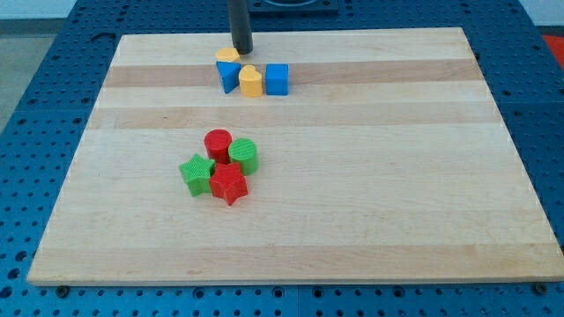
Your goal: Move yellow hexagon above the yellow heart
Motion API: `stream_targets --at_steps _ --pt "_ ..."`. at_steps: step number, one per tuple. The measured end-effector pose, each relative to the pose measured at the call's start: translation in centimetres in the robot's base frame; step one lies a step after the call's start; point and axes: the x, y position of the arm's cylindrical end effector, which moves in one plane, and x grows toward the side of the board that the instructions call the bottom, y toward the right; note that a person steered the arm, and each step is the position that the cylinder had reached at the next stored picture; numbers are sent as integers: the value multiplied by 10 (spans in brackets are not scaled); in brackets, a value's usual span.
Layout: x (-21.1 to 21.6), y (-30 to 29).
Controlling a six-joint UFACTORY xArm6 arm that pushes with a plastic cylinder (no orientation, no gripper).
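The yellow hexagon [227, 55] lies near the view's top, touching the top edge of the blue triangle [230, 75]. The yellow heart [251, 81] stands just right of the triangle, with the blue cube [277, 78] on its right. The hexagon sits above and a little left of the heart. My tip [241, 50] is just to the upper right of the hexagon, close to it.
A cluster stands left of the board's middle: a red cylinder [218, 143], a green cylinder [243, 155], a green star [196, 173] and a red star [228, 184]. The wooden board [370, 176] lies on a blue perforated table.
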Motion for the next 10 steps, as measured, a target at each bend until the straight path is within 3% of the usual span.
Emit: stream_targets --at_steps 1,3,10 --pt "-7 -19" --pt "39 -64" --pt "25 6"
